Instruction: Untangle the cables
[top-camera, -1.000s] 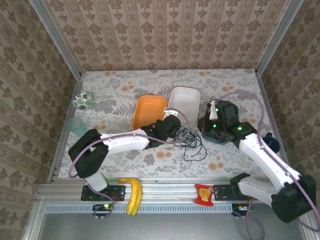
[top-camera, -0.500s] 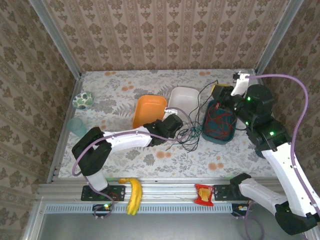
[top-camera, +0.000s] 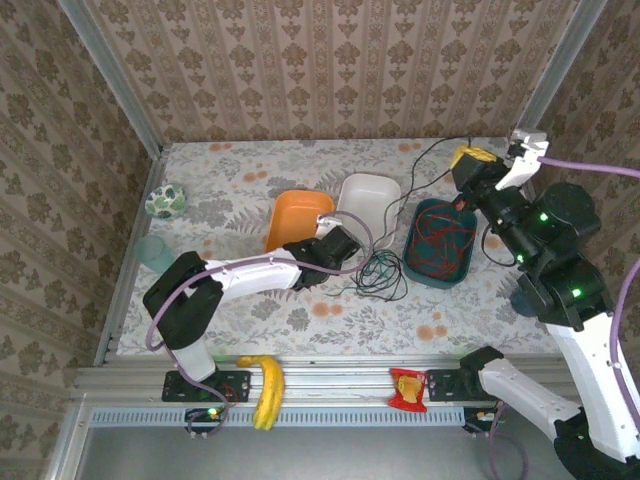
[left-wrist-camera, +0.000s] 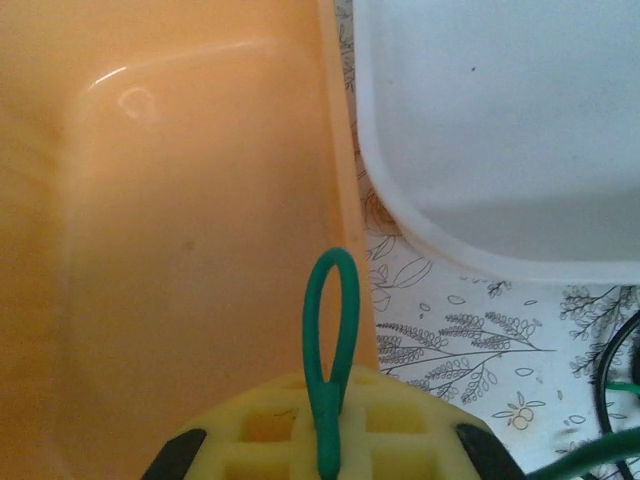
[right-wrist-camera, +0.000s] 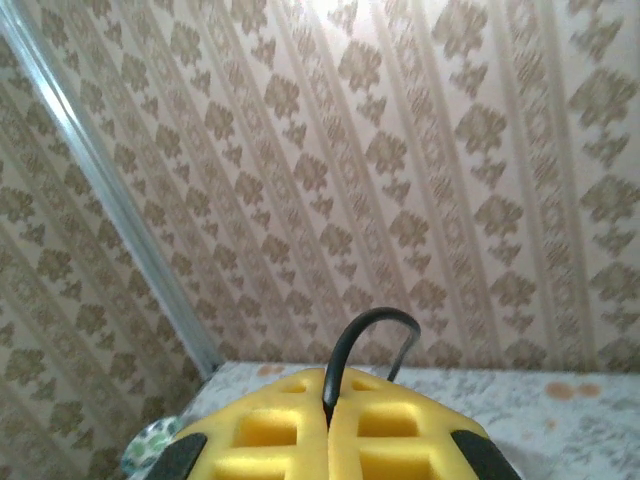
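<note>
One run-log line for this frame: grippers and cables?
left gripper: shut on green cable, at orange tray edge | right gripper: raised, shut on black cable | red cable: coiled in teal bin

Overhead and close left-wrist views share orange tray (top-camera: 295, 212) (left-wrist-camera: 180, 220).

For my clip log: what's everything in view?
green cable: one, green, in left claw
black cable: one, black, in right claw
loose cables: one tangle, black and green, mid-table
red cables: one tangle, red, inside teal bin
orange tub: one, orange, mid-table
white tub: one, white, beside orange tub
ball: one, green-patterned, far left
cup: one, teal, left edge
banana: one, yellow, near rail
packet: one, red, near rail
left claw: one, yellow pads, shut on green cable
right claw: one, yellow pads, shut on black cable
</note>
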